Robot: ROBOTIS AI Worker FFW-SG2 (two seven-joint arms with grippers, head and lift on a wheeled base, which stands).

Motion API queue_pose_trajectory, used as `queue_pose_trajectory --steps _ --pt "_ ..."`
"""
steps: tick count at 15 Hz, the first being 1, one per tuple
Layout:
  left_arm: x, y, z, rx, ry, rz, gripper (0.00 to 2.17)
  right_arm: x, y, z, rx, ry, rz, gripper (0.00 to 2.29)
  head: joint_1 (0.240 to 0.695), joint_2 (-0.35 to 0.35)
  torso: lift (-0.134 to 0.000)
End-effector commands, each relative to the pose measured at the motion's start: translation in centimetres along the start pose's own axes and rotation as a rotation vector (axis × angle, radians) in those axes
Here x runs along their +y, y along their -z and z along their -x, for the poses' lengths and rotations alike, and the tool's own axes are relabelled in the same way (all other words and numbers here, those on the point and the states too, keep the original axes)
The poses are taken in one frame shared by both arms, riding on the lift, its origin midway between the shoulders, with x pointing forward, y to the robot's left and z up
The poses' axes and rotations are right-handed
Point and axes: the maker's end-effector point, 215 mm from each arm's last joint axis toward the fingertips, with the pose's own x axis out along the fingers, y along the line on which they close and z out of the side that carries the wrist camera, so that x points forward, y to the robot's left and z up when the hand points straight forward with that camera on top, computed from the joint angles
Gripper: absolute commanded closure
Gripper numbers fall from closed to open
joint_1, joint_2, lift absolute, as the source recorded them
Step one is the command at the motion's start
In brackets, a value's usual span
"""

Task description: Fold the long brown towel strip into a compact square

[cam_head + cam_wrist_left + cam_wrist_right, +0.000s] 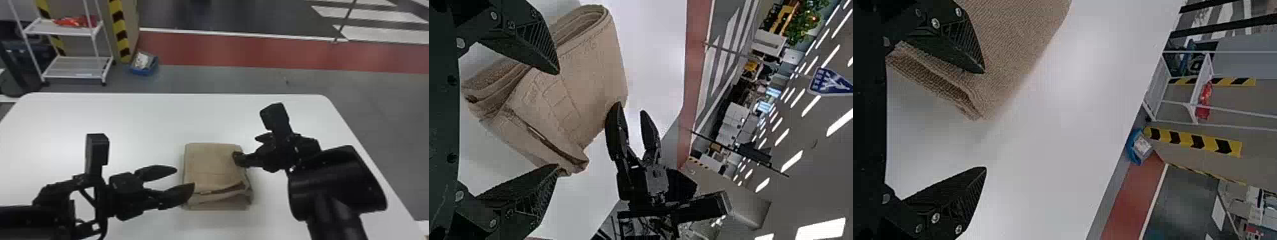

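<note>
the brown towel (209, 162) lies folded into a thick, nearly square packet on the white table (143, 118), between the two grippers. the left gripper (185, 177) is held at the packet's near left corner with its fingers spread and nothing clasped; the right gripper (245, 148) is at the right edge, its fingers likewise parted and empty, one of them overlapping the cloth in the head view, though whether it is pressed there cannot be told. the folding looks all but done, and the step in hand is judged to be a tidying of the packet. for this, the loose lip (223, 195) along the near side should be tucked or smoothed down, since a gap runs beneath it towards the near right corner. the top is best steadied lightly on one side while the lip is pressed, as a pull on the upper layer alone could drag it out of line or let the folds spring up. pressure should be put straight down, and the fingers drawn clear without the cloth being snagged. the packet is laid flat, with its gaping layers turned towards the robot and its far edge running roughly across the table. its sides are too nearly equal for a clear long axis to be named; if anything, it may be slightly longer from near to far.
</note>
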Motion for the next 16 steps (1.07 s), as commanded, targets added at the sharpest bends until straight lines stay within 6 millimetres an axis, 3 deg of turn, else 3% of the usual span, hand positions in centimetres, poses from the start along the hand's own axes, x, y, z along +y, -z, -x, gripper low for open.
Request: queue_pose_trajectory --steps 1,7,9,10,11,14,16 --pt "-0.1 -0.1 0.0 -0.003 0.003 0.0 0.26 -0.8 0.9 -0.2 0.047 0.034 0.023 0.22 0.695 -0.118 -0.124" --pt "-0.1 -0.2 0.0 -0.004 0.004 -0.001 0.26 -2.6 2.2 -0.1 0.112 0.09 0.04 0.22 0.695 -0.152 -0.124" --pt "0.0 -0.3 0.1 -0.006 0.001 -0.002 0.26 -1.6 1.1 0.7 0.07 0.058 0.018 0.22 0.695 -0.157 -0.124" --pt "0.1 -0.4 0.2 -0.007 -0.002 -0.003 0.26 -1.1 -0.4 2.0 0.03 0.041 0.006 0.22 0.695 -0.155 -0.124" --pt "0.2 -0.4 0.3 -0.008 -0.005 -0.002 0.26 -0.4 -0.5 3.0 0.029 0.018 -0.026 0.22 0.695 -0.151 -0.124" --pt "0.8 -0.8 0.9 -0.017 -0.017 -0.003 0.26 3.0 1.0 5.2 0.072 -0.101 -0.119 0.22 0.695 -0.125 -0.124" --pt "0.9 -1.0 0.9 -0.02 -0.018 -0.005 0.26 4.5 1.9 5.6 0.103 -0.135 -0.109 0.22 0.695 -0.111 -0.124"
